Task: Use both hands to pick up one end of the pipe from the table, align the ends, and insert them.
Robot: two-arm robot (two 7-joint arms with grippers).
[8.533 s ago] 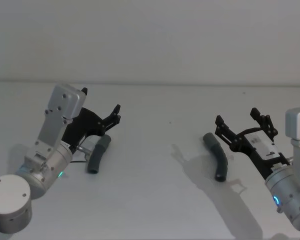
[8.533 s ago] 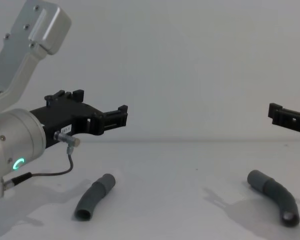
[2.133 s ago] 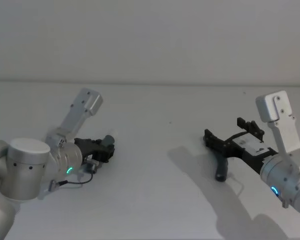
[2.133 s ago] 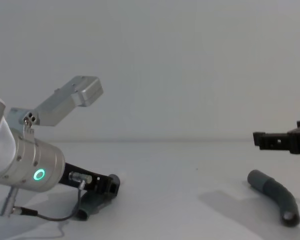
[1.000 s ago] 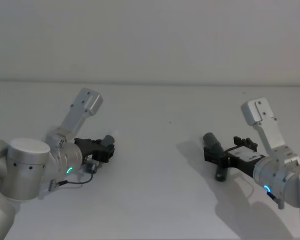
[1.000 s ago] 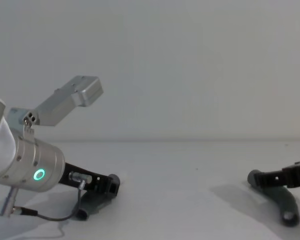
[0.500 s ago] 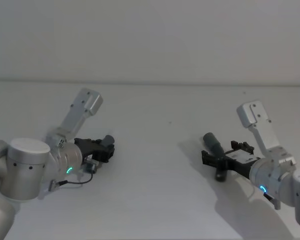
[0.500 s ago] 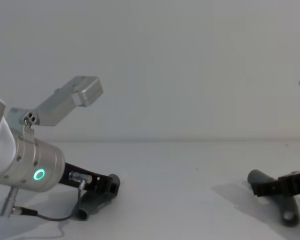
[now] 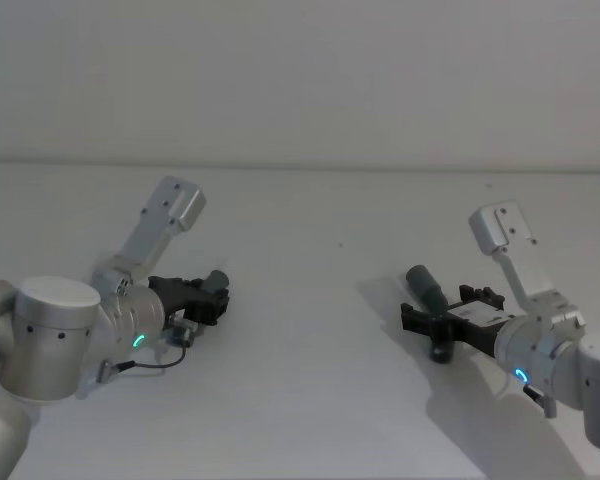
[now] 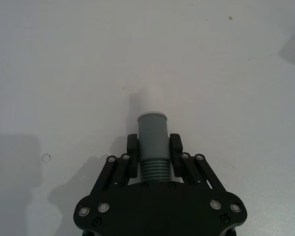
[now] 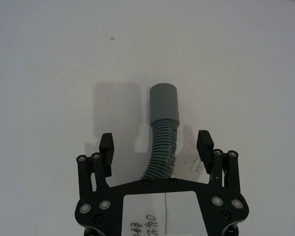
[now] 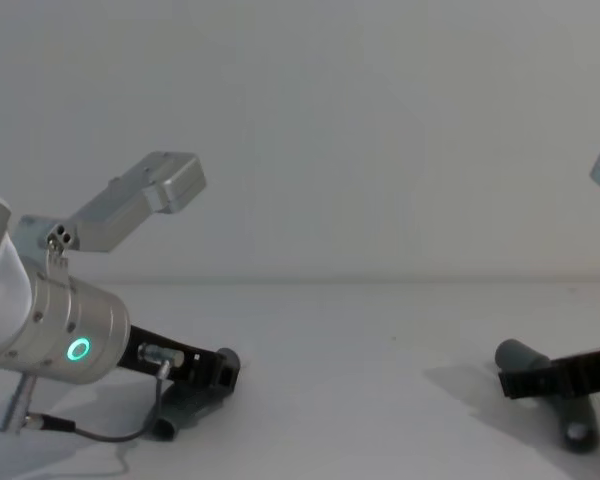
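Low on the table [image 9: 310, 400], the left gripper [image 10: 153, 147] is clamped on the left pipe piece [image 10: 153, 130], whose smooth grey end juts beyond. Across the table, the right gripper [image 11: 156, 145] straddles the right pipe piece [image 11: 160, 157], jaws apart and not touching it, with its socket [image 11: 163, 105] farther out.

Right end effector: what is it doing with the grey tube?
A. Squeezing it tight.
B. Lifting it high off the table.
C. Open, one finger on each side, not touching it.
C: the right end effector has its fingers spread wide, and white table shows between each finger and the grey tube, which lies flat on the table.
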